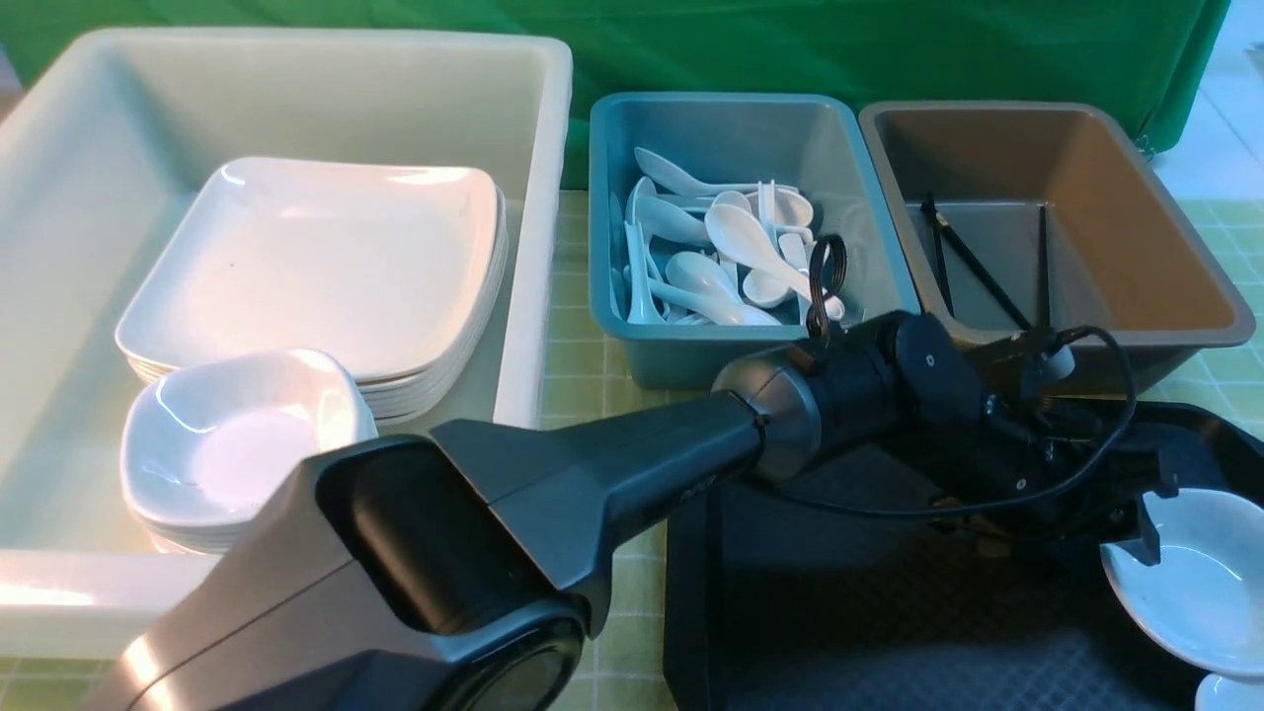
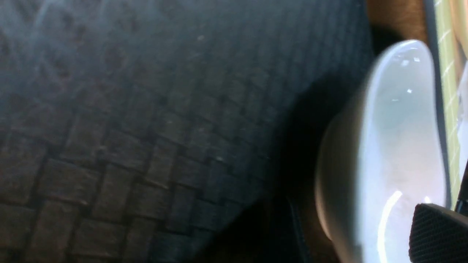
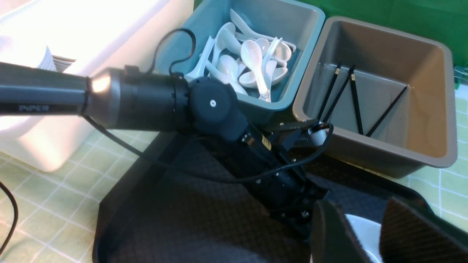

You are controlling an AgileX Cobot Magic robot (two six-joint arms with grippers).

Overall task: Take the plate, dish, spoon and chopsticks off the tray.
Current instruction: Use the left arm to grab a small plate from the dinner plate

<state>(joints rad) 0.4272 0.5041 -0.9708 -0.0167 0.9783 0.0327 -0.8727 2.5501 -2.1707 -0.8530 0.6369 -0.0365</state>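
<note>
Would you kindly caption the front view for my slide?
Left gripper reaches across the black tray to a small white dish.

Worktop [image 1: 583, 365], left side: tub [image 1: 533, 247], holding a stack of plates [image 1: 316, 267] toward its rear and a stack of dishes [image 1: 237, 444] in front of that. Centre rear: middle bin [image 1: 731, 128], spoons [image 1: 736, 237] heaped inside. Just beside it on the right: right bin [image 1: 1136, 197], chopsticks [image 1: 973, 262] lying in it. Front right, before both bins: tray [image 1: 790, 632], one dish [image 1: 1205, 583] on its right part. Left arm [image 1: 612, 474] reaches from front left over the tray to the dish.
</note>
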